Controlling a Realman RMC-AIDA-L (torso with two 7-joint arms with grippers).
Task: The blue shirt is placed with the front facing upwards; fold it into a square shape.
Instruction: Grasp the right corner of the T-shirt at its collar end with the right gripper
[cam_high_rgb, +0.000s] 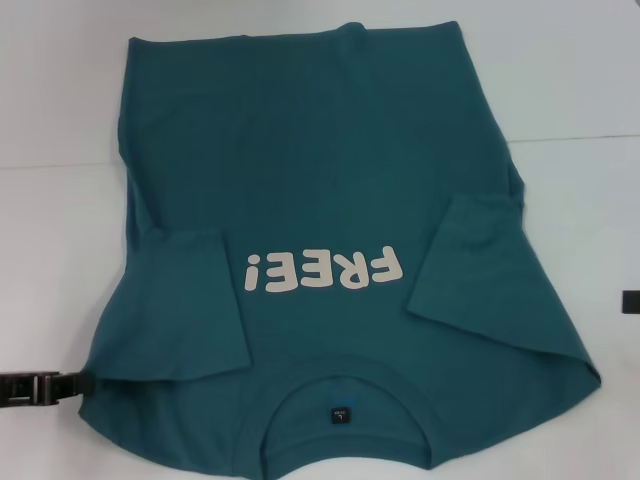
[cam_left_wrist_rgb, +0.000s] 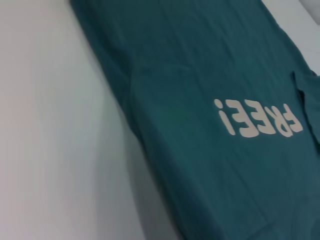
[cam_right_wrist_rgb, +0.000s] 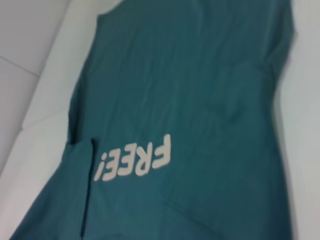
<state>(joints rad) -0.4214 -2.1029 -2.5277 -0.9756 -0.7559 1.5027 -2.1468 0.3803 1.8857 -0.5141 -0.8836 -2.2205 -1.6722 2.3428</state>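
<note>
At the far left edge of the head view, low down, the left gripper (cam_high_rgb: 40, 385) shows as a dark piece of hardware lying just beside the shirt's left shoulder corner, its tip closed on the edge of the cloth. The blue shirt (cam_high_rgb: 330, 180) lies spread flat, front up, on the white table (cam_high_rgb: 60, 100), with its ribbed collar (cam_high_rgb: 345, 385) nearest the robot and its hem at the far side. Both short sleeves are folded inward over the body: the left sleeve (cam_high_rgb: 180, 300) lies as a flap left of the print, the right sleeve (cam_high_rgb: 475, 260) as a flap right of it. Between them the white "FREE!" lettering (cam_high_rgb: 322, 270) reads upside down from the robot's side, and a small dark neck label (cam_high_rgb: 342, 412) sits inside the collar. At the right edge, only a small dark bit of the right gripper (cam_high_rgb: 631, 301) is in view, apart from the shirt, and its state cannot be told.
</note>
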